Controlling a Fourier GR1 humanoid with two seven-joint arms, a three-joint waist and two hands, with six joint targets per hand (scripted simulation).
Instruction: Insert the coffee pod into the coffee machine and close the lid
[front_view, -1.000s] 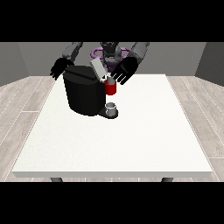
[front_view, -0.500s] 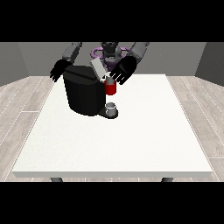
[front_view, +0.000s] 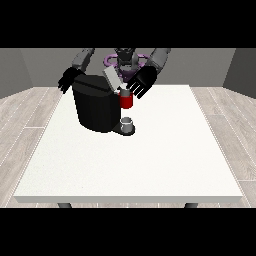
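Two hands flank the black coffee machine (front_view: 97, 106) on the white bench (front_view: 150, 155): the hand at the view's right (front_view: 141, 83) spreads straight fingers just above a red thing at the machine (front_view: 126, 101), while I cannot tell the fingers of the hand at the view's left (front_view: 67, 80).

Black coffee machine (front_view: 96, 107) with grey lid (front_view: 112, 78); red thing at the machine (front_view: 126, 101); white table (front_view: 150, 160); black hands; pale grey-brown plank floor (front_view: 25, 115).
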